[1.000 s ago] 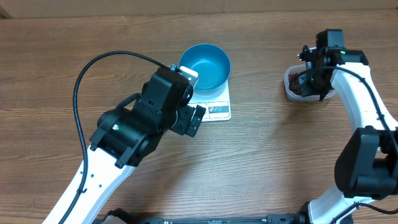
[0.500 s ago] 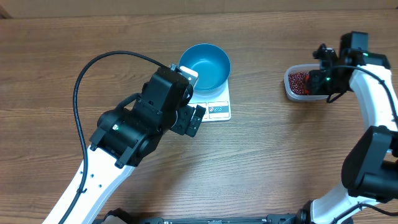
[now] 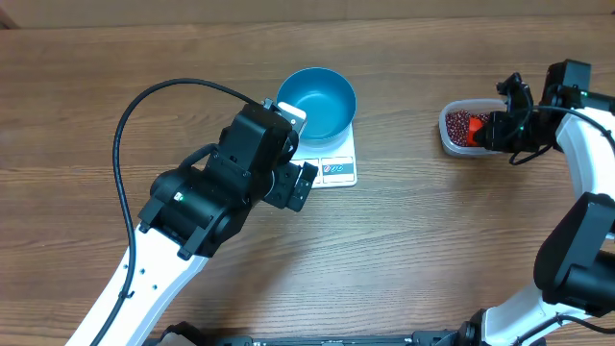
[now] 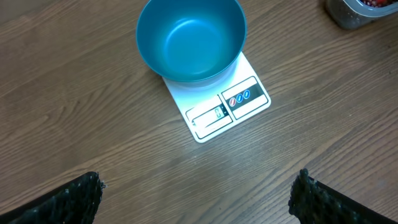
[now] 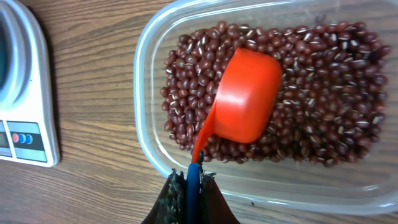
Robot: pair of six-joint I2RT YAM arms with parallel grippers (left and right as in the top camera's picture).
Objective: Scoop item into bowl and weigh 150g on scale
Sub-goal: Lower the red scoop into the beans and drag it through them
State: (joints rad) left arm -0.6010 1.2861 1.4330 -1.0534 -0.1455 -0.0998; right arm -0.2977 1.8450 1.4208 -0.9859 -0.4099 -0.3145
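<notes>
R gripper (image 5: 190,194) fingers clamped on handle of red scoop (image 5: 245,93), handle end hidden btwn them. Cup rests on beans (image 5: 329,93) in clear tub (image 5: 144,106), tub cut off at right. L gripper (image 4: 196,199) fingers wide apart, only tips visible, near scale (image 4: 227,107) w/ blue bowl (image 4: 189,40) on it.

You are looking at a wood-grain counter (image 3: 432,240) carrying two things directly: the white scale (image 3: 333,159) is sitting near mid-counter, and a clear tub (image 3: 450,144) is resting well apart, rightward.

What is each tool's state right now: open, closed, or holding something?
Left tool: open, holding nothing.
Right tool: closed, holding the red scoop.
</notes>
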